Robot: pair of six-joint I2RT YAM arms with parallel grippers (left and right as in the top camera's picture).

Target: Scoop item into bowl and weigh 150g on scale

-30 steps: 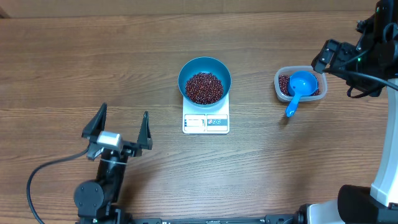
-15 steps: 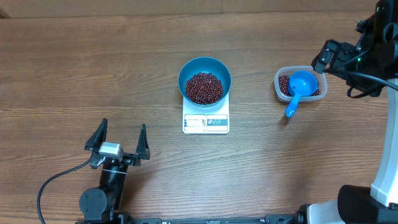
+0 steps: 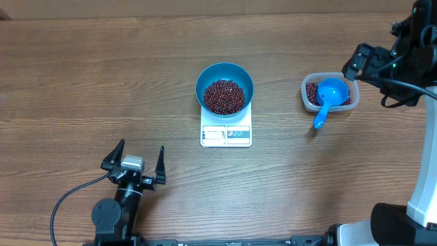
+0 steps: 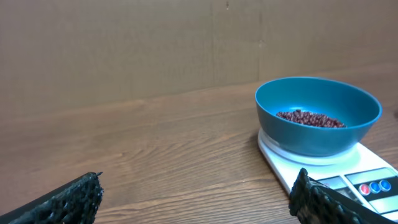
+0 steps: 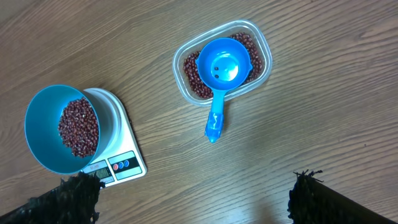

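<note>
The teal-blue bowl (image 3: pixel 224 74) stands on the white scale (image 3: pixel 226 134) at the table's middle, with a heap of red-brown beans (image 3: pixel 224 96) inside. My left gripper (image 3: pixel 141 153) is open and empty near the front left, well short of the scale. From its wrist view the bowl (image 4: pixel 317 134) and scale (image 4: pixel 367 177) lie ahead to the right. My right gripper (image 5: pixel 193 186) hangs open and empty high above the table, looking down on the bowl (image 5: pixel 40 130), the scale (image 5: pixel 124 158) and the scoop (image 5: pixel 222 67).
A clear plastic tub (image 3: pixel 306 94) of more beans sits to the right of the scale. The bright blue scoop (image 3: pixel 330 92) rests in it, its handle hanging over the front rim. The right arm (image 3: pixel 396 58) fills the back right corner.
My left gripper has drawn back toward the table's front edge, away from the scale, still open. The right arm, bowl, scale and tub have not moved.
</note>
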